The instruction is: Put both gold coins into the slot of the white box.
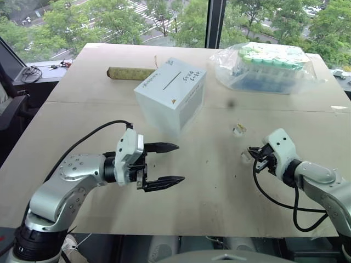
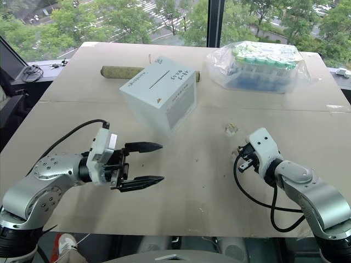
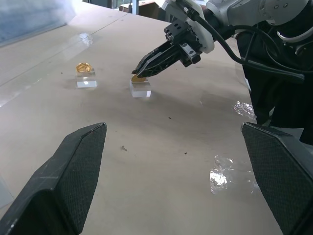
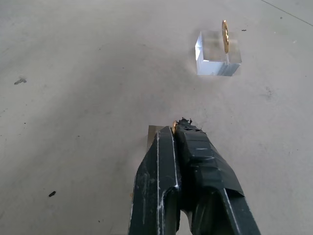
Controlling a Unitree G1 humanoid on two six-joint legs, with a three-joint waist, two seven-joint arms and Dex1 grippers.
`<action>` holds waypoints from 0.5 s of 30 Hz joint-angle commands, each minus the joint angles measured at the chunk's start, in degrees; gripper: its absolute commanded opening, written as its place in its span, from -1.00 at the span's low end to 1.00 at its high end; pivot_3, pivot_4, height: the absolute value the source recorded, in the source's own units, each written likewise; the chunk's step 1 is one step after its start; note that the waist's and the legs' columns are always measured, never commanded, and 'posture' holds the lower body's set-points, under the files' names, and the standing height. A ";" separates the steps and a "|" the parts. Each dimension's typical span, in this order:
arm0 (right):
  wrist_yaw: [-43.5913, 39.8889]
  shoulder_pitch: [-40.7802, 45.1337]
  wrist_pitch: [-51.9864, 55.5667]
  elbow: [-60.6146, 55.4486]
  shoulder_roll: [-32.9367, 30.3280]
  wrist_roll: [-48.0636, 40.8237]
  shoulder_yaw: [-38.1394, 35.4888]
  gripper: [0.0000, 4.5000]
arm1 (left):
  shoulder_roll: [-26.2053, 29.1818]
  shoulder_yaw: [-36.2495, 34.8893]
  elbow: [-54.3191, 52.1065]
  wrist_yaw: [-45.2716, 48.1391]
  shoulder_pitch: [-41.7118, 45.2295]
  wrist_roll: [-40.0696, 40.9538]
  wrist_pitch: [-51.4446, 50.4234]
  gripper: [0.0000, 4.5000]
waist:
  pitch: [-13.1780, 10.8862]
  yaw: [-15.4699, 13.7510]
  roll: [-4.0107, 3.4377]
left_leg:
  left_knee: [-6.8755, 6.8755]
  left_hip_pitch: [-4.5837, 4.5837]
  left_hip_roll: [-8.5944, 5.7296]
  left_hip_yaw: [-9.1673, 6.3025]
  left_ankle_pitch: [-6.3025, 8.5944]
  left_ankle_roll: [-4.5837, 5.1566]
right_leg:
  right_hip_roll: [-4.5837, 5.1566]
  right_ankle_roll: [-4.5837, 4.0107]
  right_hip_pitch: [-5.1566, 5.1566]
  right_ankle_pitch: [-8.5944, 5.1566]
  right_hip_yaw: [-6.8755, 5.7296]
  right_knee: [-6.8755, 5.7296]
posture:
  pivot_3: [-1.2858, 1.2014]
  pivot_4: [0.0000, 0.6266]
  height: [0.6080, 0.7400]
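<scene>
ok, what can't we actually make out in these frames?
- Near gold coin: a sliver between the shut right gripper fingers; the fingers hide whether it has left its clear block.
- White box slot: dark line in the head views; its inside is hidden.
- Box handwriting: too small to read.
- Bag of tubes: plastic glare hides the count.

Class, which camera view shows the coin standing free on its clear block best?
The right wrist view: the free gold coin stands edge-on in its clear block. The left wrist view shows it farther off; the head views show a speck.
</scene>
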State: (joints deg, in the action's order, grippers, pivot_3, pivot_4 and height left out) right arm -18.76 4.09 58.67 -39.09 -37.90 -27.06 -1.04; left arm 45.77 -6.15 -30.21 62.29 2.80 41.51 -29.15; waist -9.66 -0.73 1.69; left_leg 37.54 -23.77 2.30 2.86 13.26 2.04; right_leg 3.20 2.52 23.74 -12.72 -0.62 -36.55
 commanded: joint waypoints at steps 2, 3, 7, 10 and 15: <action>-0.22 0.88 0.12 -1.13 -0.29 0.19 -2.48 -0.98 | -0.19 -0.11 -0.29 0.47 -0.45 0.27 0.75 1.00 | 0.00 0.00 0.00 | 0.00 0.00 0.00 0.00 0.00 0.00 | 0.00 0.00 0.00 0.00 0.00 0.00 | 0.03 -0.52 1.00; -0.23 0.91 0.11 -1.14 -0.27 0.13 -2.71 -0.98 | -0.24 -0.08 -0.21 0.53 -0.48 0.26 0.78 1.00 | 0.00 -0.01 0.00 | 0.00 0.00 0.00 0.00 0.00 0.00 | 0.00 0.00 0.00 0.00 0.00 0.00 | 0.03 -0.52 1.00; -0.45 0.84 0.25 -1.44 -0.07 -0.46 -3.64 -0.98 | -0.86 -0.01 0.36 0.35 -0.22 0.34 0.89 1.00 | 0.00 -0.01 0.00 | 0.00 0.00 0.00 0.00 0.00 0.00 | 0.00 0.00 0.00 0.00 0.00 0.00 | 0.03 -0.52 1.00; -0.68 1.04 0.74 -1.58 0.67 -1.64 -5.07 -0.98 | -1.23 0.11 0.79 0.21 0.31 0.83 0.28 1.00 | 0.00 0.00 0.00 | 0.00 0.00 0.00 0.00 0.00 0.00 | 0.00 0.00 0.00 0.00 0.00 0.00 | 0.03 -0.52 1.00; -1.41 1.49 2.57 -2.14 2.45 -5.71 -9.91 -0.98 | -2.15 -0.62 0.86 -1.75 2.37 5.03 -4.02 1.00 | 0.00 -0.04 0.00 | 0.00 0.00 0.00 -0.01 0.00 0.00 | 0.00 0.00 0.00 0.00 0.00 -0.02 | 0.03 -0.52 1.00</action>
State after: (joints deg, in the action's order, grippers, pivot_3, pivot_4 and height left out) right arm -19.71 4.85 60.76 -39.25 -35.81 -30.74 -7.33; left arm 43.88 -6.08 -28.59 61.54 4.08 43.58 -31.49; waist -9.66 -0.77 1.69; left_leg 37.54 -23.77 2.29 2.85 13.26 2.05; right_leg 3.20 2.53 23.73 -12.72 -0.62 -36.57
